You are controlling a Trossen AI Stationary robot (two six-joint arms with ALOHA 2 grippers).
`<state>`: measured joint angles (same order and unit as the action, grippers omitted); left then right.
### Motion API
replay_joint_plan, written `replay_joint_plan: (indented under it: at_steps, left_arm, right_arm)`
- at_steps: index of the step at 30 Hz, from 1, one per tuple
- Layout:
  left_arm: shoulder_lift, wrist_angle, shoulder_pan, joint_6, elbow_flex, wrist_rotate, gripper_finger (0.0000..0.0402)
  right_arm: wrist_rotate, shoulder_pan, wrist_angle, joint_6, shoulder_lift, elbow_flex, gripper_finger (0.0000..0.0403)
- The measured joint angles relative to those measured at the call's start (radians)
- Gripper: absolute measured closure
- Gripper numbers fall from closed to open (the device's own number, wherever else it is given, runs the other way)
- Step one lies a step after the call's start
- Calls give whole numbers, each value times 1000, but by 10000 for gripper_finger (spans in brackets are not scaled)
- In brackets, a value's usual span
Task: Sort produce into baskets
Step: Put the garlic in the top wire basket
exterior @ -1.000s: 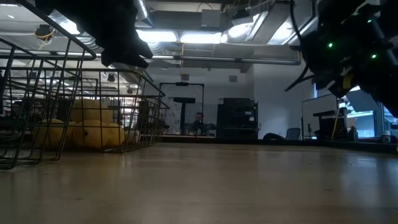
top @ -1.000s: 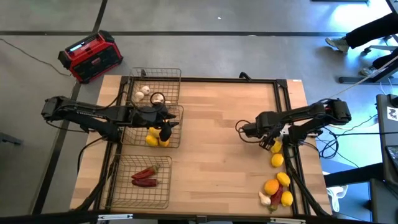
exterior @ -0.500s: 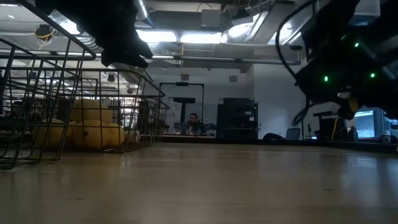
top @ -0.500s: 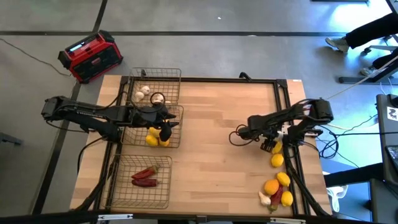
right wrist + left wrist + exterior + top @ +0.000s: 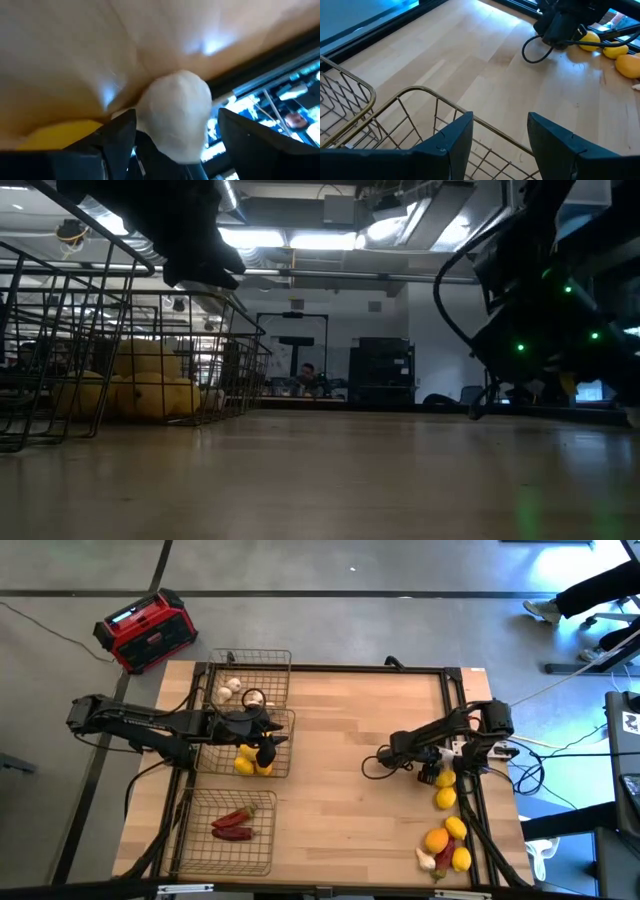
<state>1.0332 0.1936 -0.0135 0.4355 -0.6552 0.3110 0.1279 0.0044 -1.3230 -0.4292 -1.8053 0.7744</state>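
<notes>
Right gripper (image 5: 424, 772) lowers wide jaws around a garlic bulb (image 5: 175, 120), not yet gripping it, low over the desk (image 5: 340, 720) beside the produce pile (image 5: 446, 840). Risk: the round bulb slips out on the long carry to the garlic basket (image 5: 240, 675) at far left. Left gripper (image 5: 497, 137) hangs half-open, empty, over the lemon basket (image 5: 262, 750). Versus earlier: right arm has folded inward; left unchanged.
</notes>
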Motion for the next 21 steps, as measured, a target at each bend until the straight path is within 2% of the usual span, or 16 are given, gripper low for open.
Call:
replay_joint_plan:
  at_steps: [2, 7, 13, 16, 21]
  left_arm:
    - [0, 0, 0, 0, 0, 0, 219]
    - [0, -1, 0, 1, 0, 0, 219]
    - [0, -3, 0, 8, 0, 0, 219]
    - [0, -3, 0, 9, 0, 0, 219]
    - [0, -3, 0, 10, 0, 0, 219]
  right_arm:
    - [5, 1, 20, 15, 0, -3, 128]
    - [94, 2, 75, 39, 0, -4, 128]
    - [103, 2, 112, 96, 1, -2, 128]
    - [125, 2, 84, 71, 1, 17, 128]
    - [95, 2, 35, 59, 20, 18, 128]
